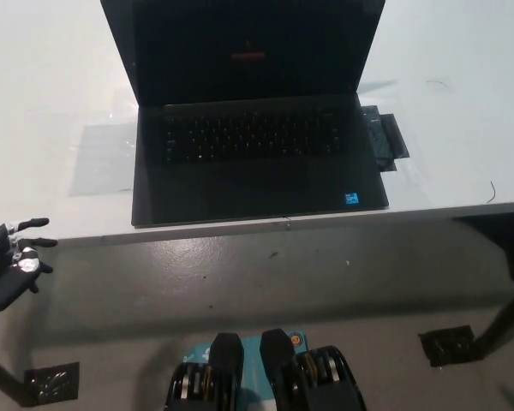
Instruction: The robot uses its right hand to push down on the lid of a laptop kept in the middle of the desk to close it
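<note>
A black laptop [257,163] lies open in the middle of the white desk [43,77], its front edge close to the desk's near edge. Its lid [244,47] stands up and tilts away from me, with a dark screen showing a small red mark. The keyboard and touchpad are uncovered. My mostly black left hand [13,257] rests at the lower left, below the desk's edge and well away from the laptop, fingers spread and holding nothing. My black right hand is out of the picture.
A small flat black object [385,141] lies on the desk against the laptop's right side. A clear plastic sheet [103,158] lies to its left. Below the desk edge is grey floor, with desk legs and foot plates [450,347] at both sides.
</note>
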